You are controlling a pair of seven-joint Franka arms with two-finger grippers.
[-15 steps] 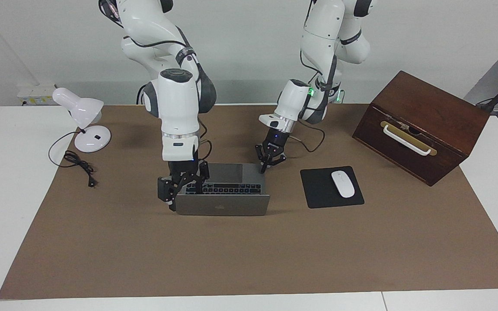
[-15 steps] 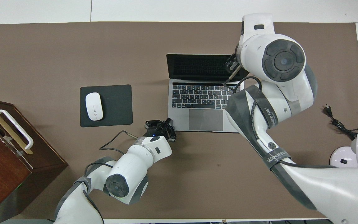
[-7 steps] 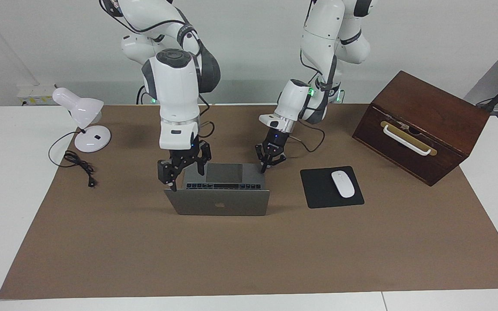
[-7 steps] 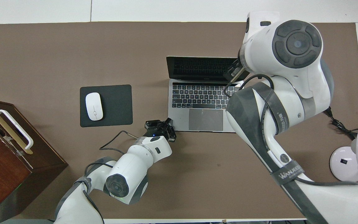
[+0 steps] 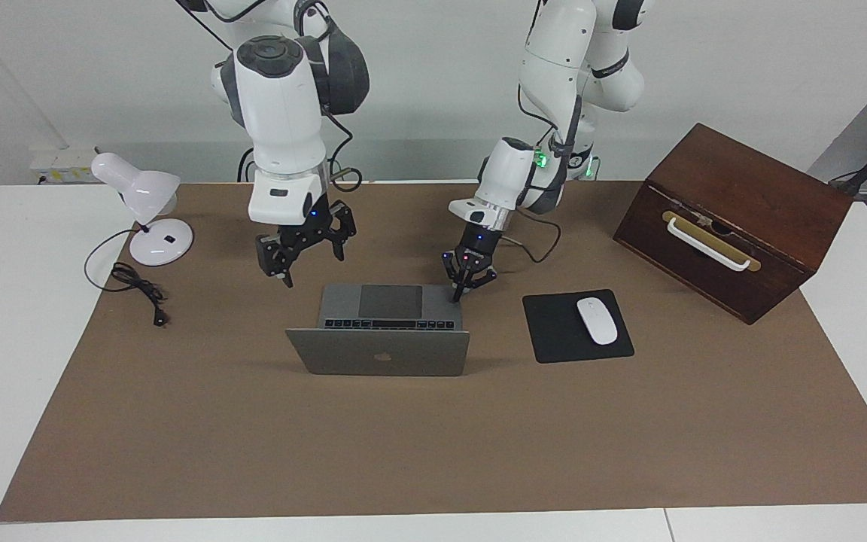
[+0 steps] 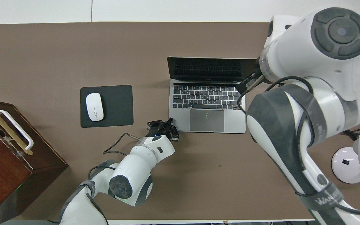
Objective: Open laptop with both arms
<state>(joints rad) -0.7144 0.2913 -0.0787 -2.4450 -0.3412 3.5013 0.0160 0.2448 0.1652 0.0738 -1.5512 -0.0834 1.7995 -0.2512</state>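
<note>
The laptop stands open on the brown mat, its lid upright with the apple logo turned away from the robots. Its dark keyboard and grey trackpad show in the overhead view. My left gripper is shut, its tip down on the corner of the laptop's base that is nearest the robots, toward the left arm's end; it also shows in the overhead view. My right gripper is open and empty, raised over the mat beside the laptop toward the right arm's end. In the overhead view the right arm hides most of it.
A black mouse pad with a white mouse lies beside the laptop toward the left arm's end. A brown wooden box with a white handle stands past it. A white desk lamp and its black cable are at the right arm's end.
My right gripper has let go of the lid's edge, risen and drawn back toward the robots. The lid stands more upright than a second ago. My left gripper has stayed at the base's corner.
</note>
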